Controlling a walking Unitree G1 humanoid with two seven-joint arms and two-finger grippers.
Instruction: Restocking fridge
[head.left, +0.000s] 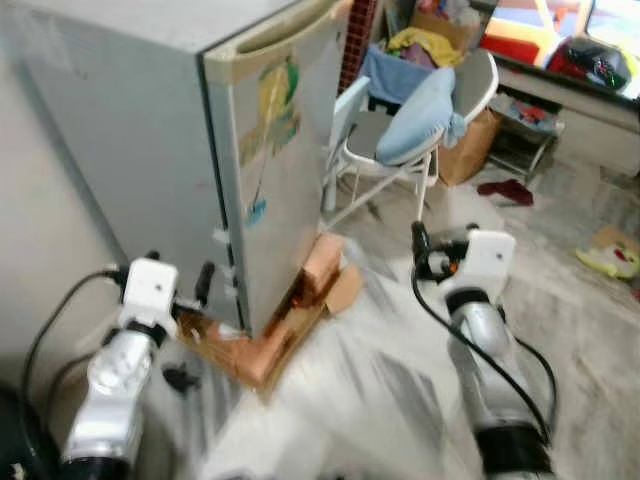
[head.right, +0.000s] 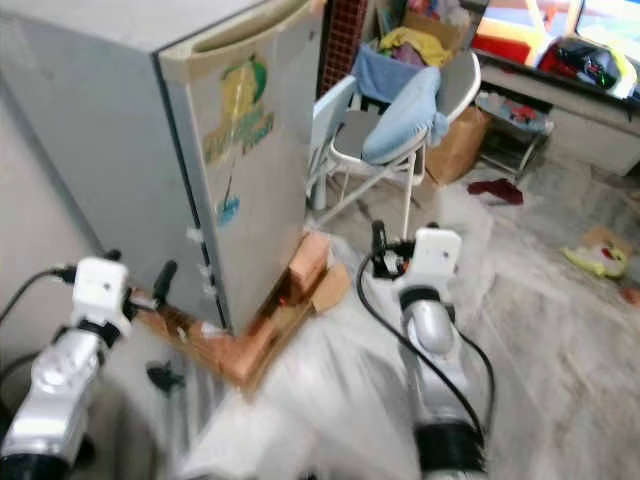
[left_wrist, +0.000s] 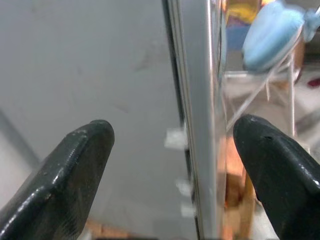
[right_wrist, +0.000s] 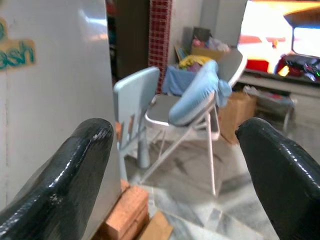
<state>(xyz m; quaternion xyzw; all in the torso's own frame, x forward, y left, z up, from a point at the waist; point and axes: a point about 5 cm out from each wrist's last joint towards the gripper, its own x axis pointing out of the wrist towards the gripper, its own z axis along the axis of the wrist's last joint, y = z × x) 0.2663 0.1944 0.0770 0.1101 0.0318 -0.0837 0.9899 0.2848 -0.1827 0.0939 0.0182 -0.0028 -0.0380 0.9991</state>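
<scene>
Left gripper (left_wrist: 172, 165) is spread wide with nothing between its fingers, aimed at the closed door edge of the fridge (head.left: 150, 130); the right gripper (right_wrist: 175, 175) is equally wide open and empty, held out in front of the door's face near the folding chair (head.left: 400, 150). That small grey fridge stands shut on bricks (head.left: 322, 262) and flattened cardboard (head.left: 345, 288), its door still bearing stickers — so restocking looks barely begun. Judging from this, the door has yet to be opened, and no food or drink to load can be made out near either arm. Beyond the chair with its blue cushion (head.left: 415, 115) lies household clutter — boxes, clothes, a low shelf.
</scene>
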